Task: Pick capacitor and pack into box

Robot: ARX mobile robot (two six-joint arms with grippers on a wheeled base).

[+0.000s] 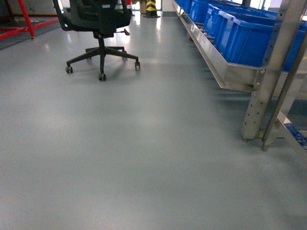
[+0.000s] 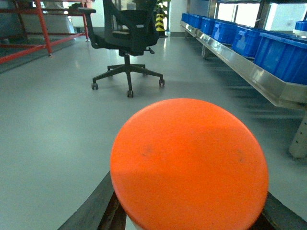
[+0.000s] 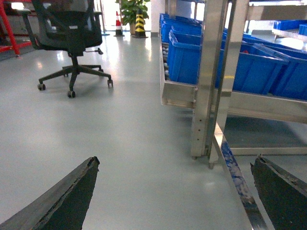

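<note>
The bright orange rounded capacitor filled the lower middle of the left wrist view, so close to the lens that it looked huge, its bottom edge cut off by the frame. It sat clamped in the left gripper, between the dark fingers that showed only as slivers at its lower left and lower right; most of each finger was hidden behind the orange piece. The pale pink tub did not appear in any view.

In the right wrist view the right gripper stood wide apart with nothing between its worn black fingers, only bare grey glossy floor beneath. Neither gripper showed in the head view.

Beyond the capacitor stood a black wheeled office chair, its backrest cropped at the top. To the right ran a steel rack carrying a row of big blue plastic bins, the far ones blurred. A red metal frame lay at the far left, partly cut off. A yellow-and-black striped post and a potted green plant stood far back, small and soft
</note>
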